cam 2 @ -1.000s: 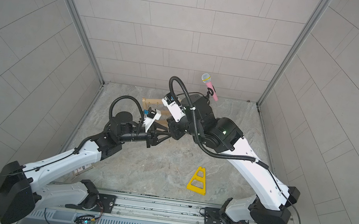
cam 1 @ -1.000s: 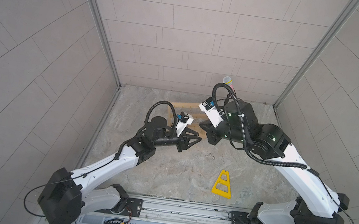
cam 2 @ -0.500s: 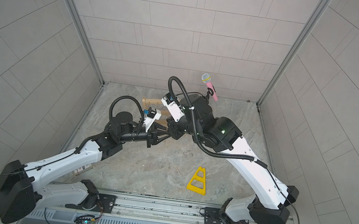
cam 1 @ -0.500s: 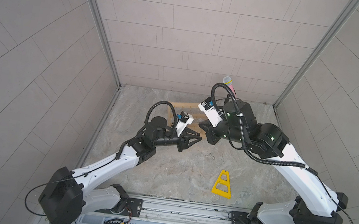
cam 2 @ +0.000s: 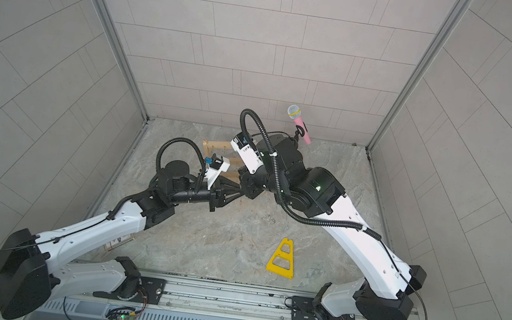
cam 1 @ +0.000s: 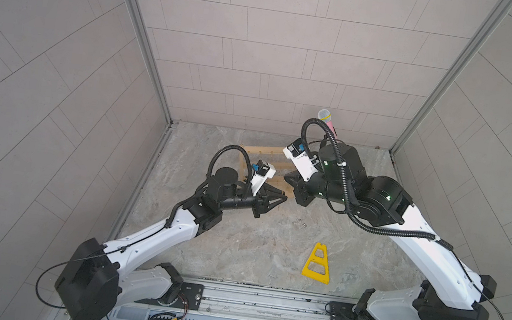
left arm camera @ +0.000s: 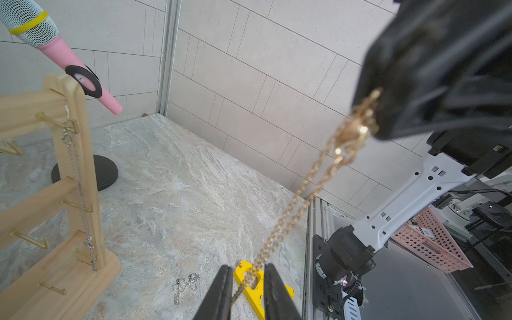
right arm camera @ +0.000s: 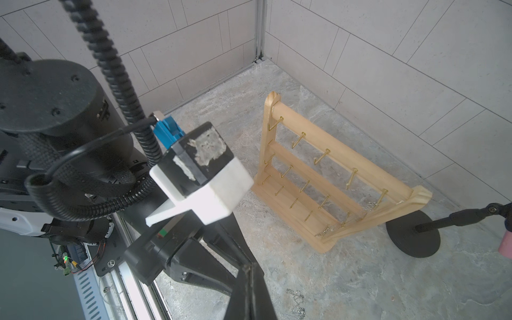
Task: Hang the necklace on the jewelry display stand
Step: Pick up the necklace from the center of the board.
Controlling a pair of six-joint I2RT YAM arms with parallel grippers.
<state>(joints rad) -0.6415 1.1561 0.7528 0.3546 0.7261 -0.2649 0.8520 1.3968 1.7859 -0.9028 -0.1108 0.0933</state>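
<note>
Necklace [left arm camera: 304, 194], gold chain, seen as a doubled strand. The clasp end is pinched in the closed fingers of the right gripper [left arm camera: 386, 110]. From there the strand is drawn taut, slanting down into the left gripper [left arm camera: 245, 274]. Its fingers [left arm camera: 223, 288] are set a narrow gap apart, and the chain is passed between them without being visibly clamped. The item is held in the air, clear of the counter [cam 1: 237, 233], near the middle in both top views.

Jewelry display stand [right arm camera: 332, 180]: set upright toward 12 o'clock on the counter, just behind the two grippers. A silver chain [left arm camera: 79, 188] is already hung beside one post.

Also listed: loose silver chain [left arm camera: 184, 285] lying on the counter; yellow triangular frame [cam 1: 317, 264] at 5 o'clock; pink microphone [cam 2: 299, 122] at 1 o'clock.

Hazards, as judged:
- If only one strand is caught by the left fingers, the loop cannot be spread and a small hook is likely to be missed.
- Thin links may be pulled out of the right pinch under tension.
- The light stand may be pushed or tipped by arms worked so near it.
- The hung silver chain may be snagged.
</note>
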